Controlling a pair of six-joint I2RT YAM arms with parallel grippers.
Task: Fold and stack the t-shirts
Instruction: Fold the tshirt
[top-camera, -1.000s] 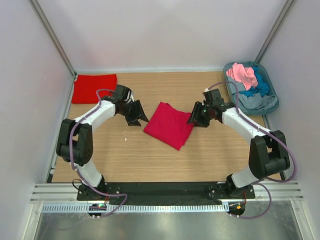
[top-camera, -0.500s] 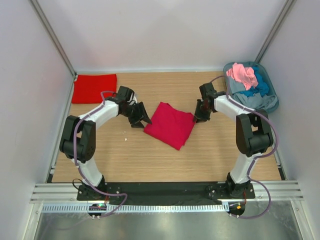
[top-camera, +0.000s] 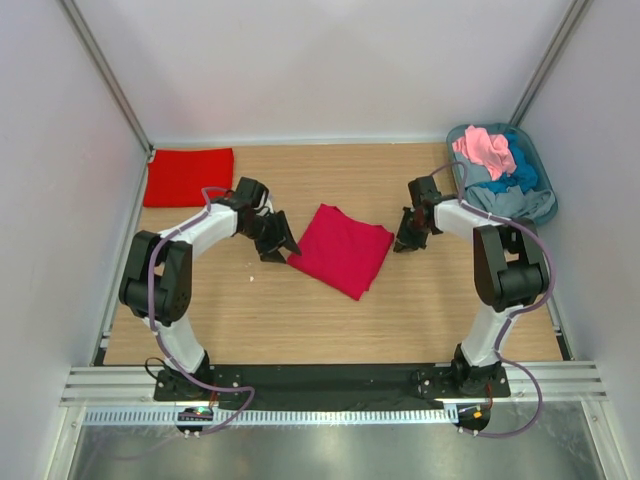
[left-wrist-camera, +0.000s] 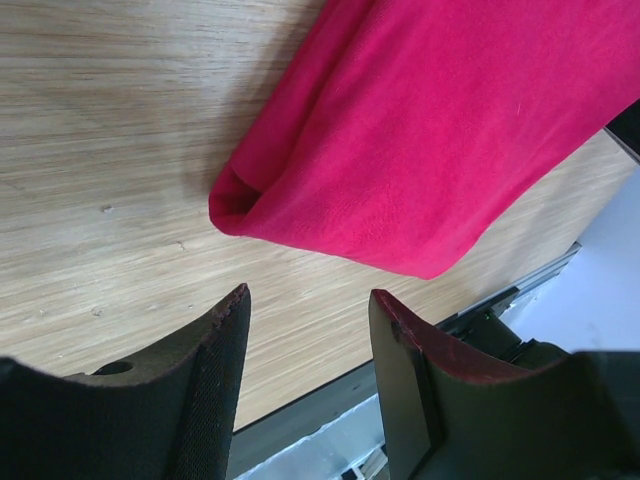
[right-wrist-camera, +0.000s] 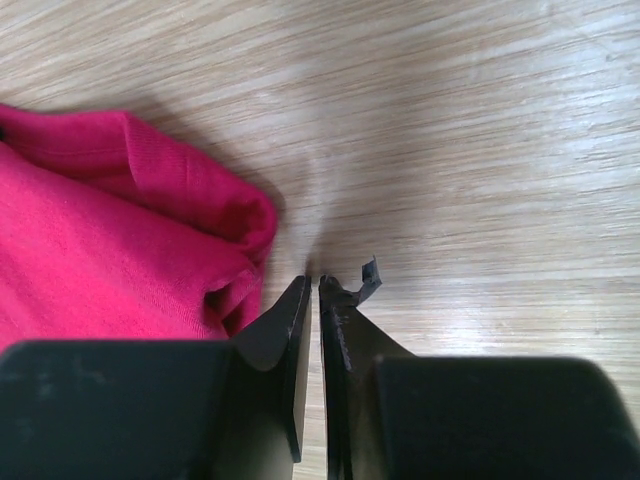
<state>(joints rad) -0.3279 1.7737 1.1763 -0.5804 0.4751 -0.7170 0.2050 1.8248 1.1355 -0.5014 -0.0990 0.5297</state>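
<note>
A folded crimson t-shirt (top-camera: 342, 248) lies in the middle of the wooden table; it also shows in the left wrist view (left-wrist-camera: 430, 150) and the right wrist view (right-wrist-camera: 110, 240). A folded scarlet t-shirt (top-camera: 187, 176) lies flat at the back left corner. My left gripper (top-camera: 279, 245) is open and empty, just left of the crimson shirt's left corner (left-wrist-camera: 232, 200). My right gripper (top-camera: 410, 243) is shut and empty, just right of the shirt's right corner (right-wrist-camera: 250, 215), its fingertips (right-wrist-camera: 298, 295) apart from the cloth.
A grey-blue oval tub (top-camera: 542, 193) stands at the back right, holding crumpled pink (top-camera: 485, 150), blue (top-camera: 522, 172) and grey (top-camera: 505, 203) shirts. White walls close the left, right and back sides. The black base rail (top-camera: 330, 380) runs along the near edge.
My right gripper has drawn back rightward off the crimson shirt's right corner, its arm folding in. My left gripper has shifted slightly down-right, closer to the shirt's left corner.
</note>
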